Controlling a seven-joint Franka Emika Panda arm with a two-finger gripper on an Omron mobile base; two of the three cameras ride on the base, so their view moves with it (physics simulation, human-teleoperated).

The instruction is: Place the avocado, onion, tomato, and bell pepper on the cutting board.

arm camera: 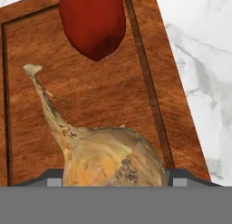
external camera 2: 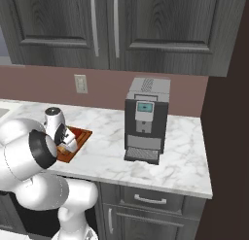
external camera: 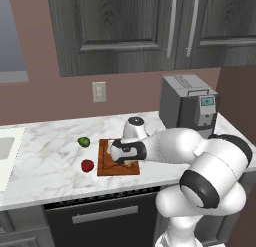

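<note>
Left base view: arm reaches fwd over the counter [external camera: 50, 141]; gripper [external camera: 121, 160] is low over the board [external camera: 106, 167], hand blocking most of it; jaw state unreadable here. Avocado [external camera: 84, 141] sits on the marble just beyond the board's far-left corner, apart from it; a red veg [external camera: 87, 165] lies on the marble just beside the board's left edge, not on it; can't tell from here whether it's the tomato or the pepper. Coffee machine [external camera: 189, 106] stands well to the right; wall outlet [external camera: 99, 92] behind.

Right base view: hand sits over the board, whose right end pokes out from behind the arm; nothing legible on the wood at this angle; machine is well apart on the right.

Hand view: onion [arm camera: 113, 157] sits right up against the camera, between the fingers [arm camera: 50, 177], stalk pointing away over the wood; jaws stand apart w/ the bulb between them; looks clamped on it, though contact pts are hidden, so that's a judgement. Past it a 2nd red veg [arm camera: 93, 21] lies on the board, inside the groove near the far end.

Progress, as I read it: one red item is placed; onion is at the board, held or just about to be let go; avocado and the other red item are left on the counter; roughly halfway.
</note>
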